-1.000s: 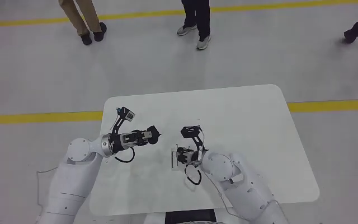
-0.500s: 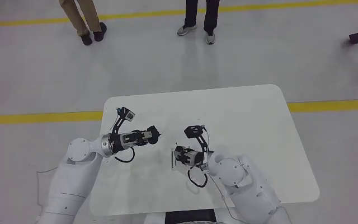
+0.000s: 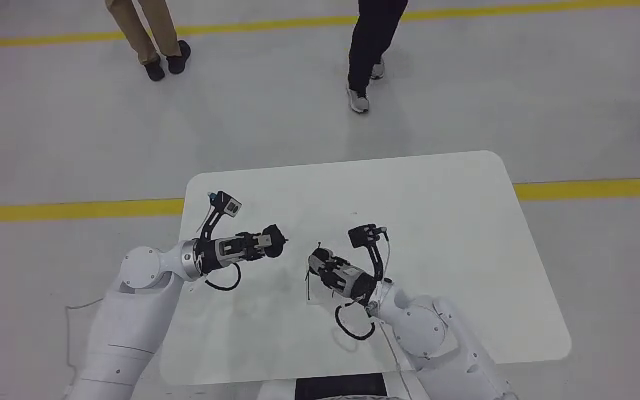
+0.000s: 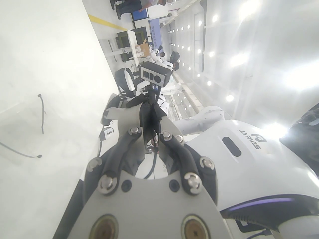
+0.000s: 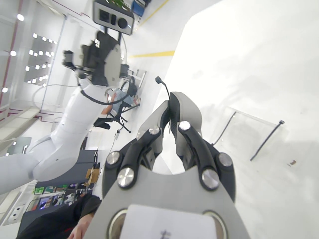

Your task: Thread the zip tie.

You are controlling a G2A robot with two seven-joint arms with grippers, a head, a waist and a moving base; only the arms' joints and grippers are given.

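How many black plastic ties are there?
3. One zip tie stands pinched in the right claw; two more lie apart on the table, a straight tie and a curved tie. Others may be hidden.

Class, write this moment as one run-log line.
right gripper: shut on zip tie | left gripper: shut | tie: unthreaded | spare ties: on table

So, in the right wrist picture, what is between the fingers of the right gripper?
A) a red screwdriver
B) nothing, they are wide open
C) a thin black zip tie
C: the right gripper has its fingers closed on a thin black zip tie, whose head sticks out past the fingertips.
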